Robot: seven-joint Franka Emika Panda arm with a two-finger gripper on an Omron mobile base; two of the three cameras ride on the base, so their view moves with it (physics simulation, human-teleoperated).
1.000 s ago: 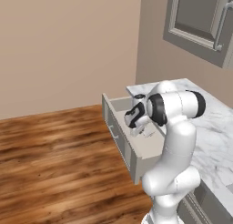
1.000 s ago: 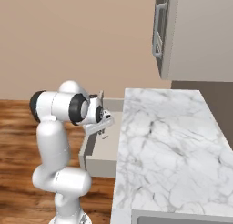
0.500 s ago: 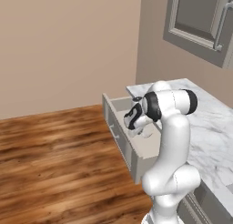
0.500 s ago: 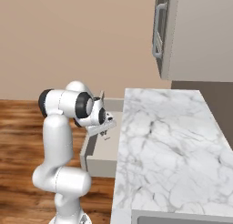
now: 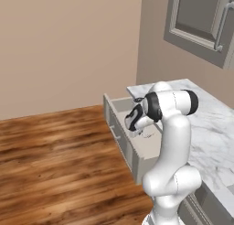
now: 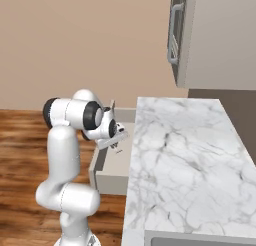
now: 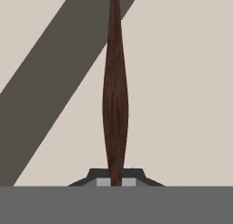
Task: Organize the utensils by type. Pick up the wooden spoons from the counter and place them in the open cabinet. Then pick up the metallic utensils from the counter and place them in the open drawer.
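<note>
Dark-handled utensil [image 7: 115, 104] stands straight up the middle of the hand view, its swelling brown handle rising from between the fingers, which are pinched narrow around its lower end. In the left base view the gripper [image 5: 135, 124] sits at the centre of the frame, over the open drawer [image 5: 148, 148], with the counter [image 5: 219, 123] off to the right.

The step in hand looks like putting this wooden utensil into the drawer. To do it well, I would judge that the hand should come lower so that the piece is near the pale drawer floor and well inside the front wall before the fingers part. It should also tip the handle toward lying flat, since a slim thing released upright may topple against the drawer wall or bounce out. The fingers should then part cleanly and the hand lift straight away, so the handle is not dragged.

The hand view gives the grip itself and the grain of the handle, but nothing of how high the piece hangs. The right base view, centre left, shows the gripper [image 6: 113, 132] over the drawer's inside [image 6: 118, 160] and just beside the counter edge [image 6: 137, 155]. The left base view shows the drawer front with its small bar handle [image 5: 115, 135], at centre frame.
</note>
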